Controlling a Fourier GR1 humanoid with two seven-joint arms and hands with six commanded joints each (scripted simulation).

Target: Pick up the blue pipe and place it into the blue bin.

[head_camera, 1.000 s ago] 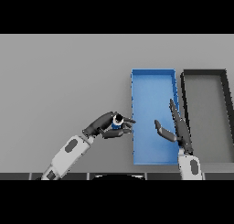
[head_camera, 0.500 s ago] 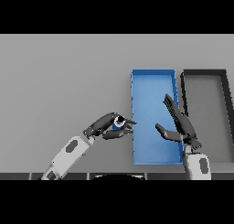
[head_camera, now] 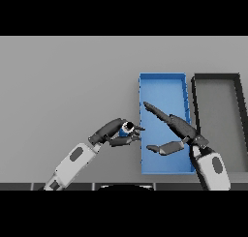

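Half the job looks done: the left hand [head_camera: 115, 132] has its fingers curled round the blue pipe [head_camera: 125, 130], a small, smooth, round-ended piece held just beside the blue bin [head_camera: 162, 80], not yet over it. Carrying across and releasing remain. The right hand [head_camera: 177, 129] hovers over the bin, fingers straight, holding nothing. The bin is a shallow, hard-walled rectangle.

Bare grey table [head_camera: 58, 76] with sorting bins [head_camera: 162, 86]
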